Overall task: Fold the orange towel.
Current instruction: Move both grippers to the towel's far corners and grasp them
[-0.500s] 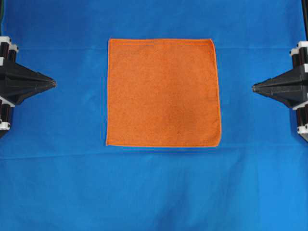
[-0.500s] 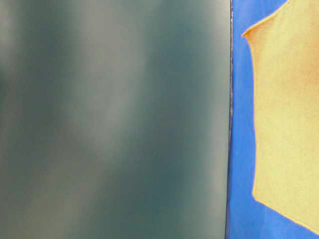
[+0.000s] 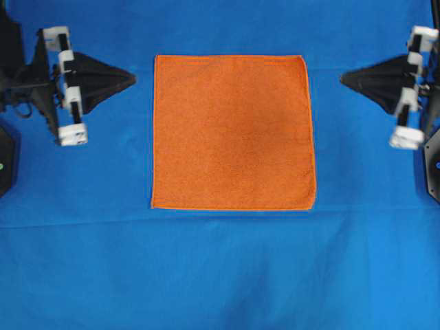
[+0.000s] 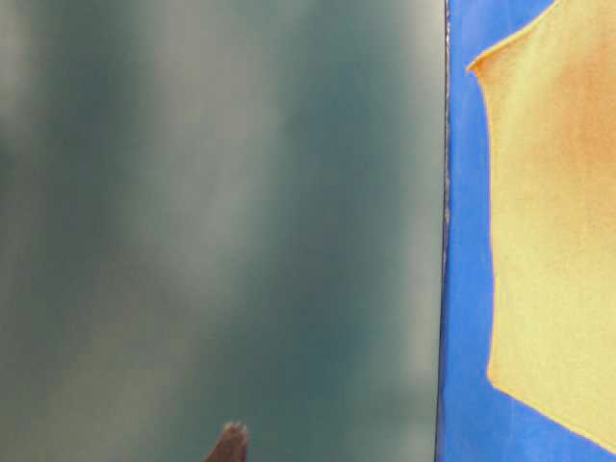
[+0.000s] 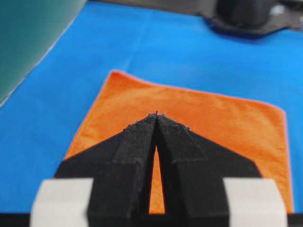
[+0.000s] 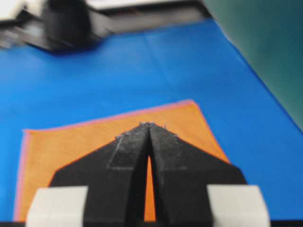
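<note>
The orange towel [image 3: 234, 132] lies flat and unfolded as a square in the middle of the blue cloth; the table-level view catches two corners of the towel [image 4: 553, 221]. My left gripper [image 3: 132, 80] hovers just left of the towel's upper left part, shut and holding nothing. My right gripper [image 3: 344, 78] hovers right of the towel's upper right corner, also shut and empty. Both point inward at the towel. In the left wrist view the closed left gripper [image 5: 156, 114] sits above the towel [image 5: 208, 113]; in the right wrist view the right gripper [image 6: 148, 125] does the same over the towel [image 6: 66, 142].
A large blue cloth [image 3: 220, 268] covers the whole table, with a faint crease line across it below the towel. The table-level view is mostly filled by a blurred dark green surface [image 4: 221, 221]. Black arm bases [image 3: 5, 158] stand at both side edges.
Both arms have come inward and toward the far edge of the table; each gripper's tip now sits closer to the towel's upper corners. The towel has not moved.
</note>
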You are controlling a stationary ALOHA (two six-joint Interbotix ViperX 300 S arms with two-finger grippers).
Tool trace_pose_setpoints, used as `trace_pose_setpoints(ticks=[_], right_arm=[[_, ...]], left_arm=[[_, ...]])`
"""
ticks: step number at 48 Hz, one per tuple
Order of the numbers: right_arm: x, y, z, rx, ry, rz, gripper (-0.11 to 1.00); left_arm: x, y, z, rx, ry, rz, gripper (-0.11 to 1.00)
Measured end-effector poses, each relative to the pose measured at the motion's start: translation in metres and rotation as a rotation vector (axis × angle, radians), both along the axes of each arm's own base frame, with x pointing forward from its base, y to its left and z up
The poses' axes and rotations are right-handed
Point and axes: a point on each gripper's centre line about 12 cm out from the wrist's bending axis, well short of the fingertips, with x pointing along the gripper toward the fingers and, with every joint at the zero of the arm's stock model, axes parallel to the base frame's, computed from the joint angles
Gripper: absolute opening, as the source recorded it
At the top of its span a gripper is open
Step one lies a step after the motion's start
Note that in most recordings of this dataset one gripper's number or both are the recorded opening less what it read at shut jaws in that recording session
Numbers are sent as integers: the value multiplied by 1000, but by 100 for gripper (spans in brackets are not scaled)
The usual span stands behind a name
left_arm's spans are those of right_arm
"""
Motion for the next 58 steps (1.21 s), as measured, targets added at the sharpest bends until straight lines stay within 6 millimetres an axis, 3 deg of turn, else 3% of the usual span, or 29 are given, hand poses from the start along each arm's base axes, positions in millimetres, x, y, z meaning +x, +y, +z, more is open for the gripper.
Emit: trace_pose_setpoints(ticks=[5, 8, 10, 12, 20, 24, 29, 40, 51, 58], right_arm=[[4, -22, -16, 37, 67, -85, 1], [7, -33, -27, 57, 110, -126, 1], [9, -41, -34, 70, 139, -151, 2], [12, -48, -42, 86, 172, -173, 11], [27, -76, -76, 149, 302, -239, 57], [34, -86, -94, 171, 355, -253, 56], [43, -95, -117, 192, 408, -261, 50], [52, -110, -156, 224, 471, -283, 50], [51, -121, -173, 242, 492, -310, 49], [50, -122, -175, 243, 498, -315, 38]], left_arm=[[13, 16, -15, -17, 61, 42, 2], [19, 25, -26, -28, 97, 70, 9], [22, 33, -32, -35, 118, 89, 18], [24, 40, -41, -43, 141, 110, 30], [28, 69, -74, -71, 202, 193, 79], [28, 78, -87, -78, 215, 218, 91], [30, 88, -106, -87, 243, 242, 89], [35, 105, -143, -121, 321, 277, 88], [41, 117, -172, -136, 383, 293, 84], [44, 122, -183, -140, 420, 293, 63]])
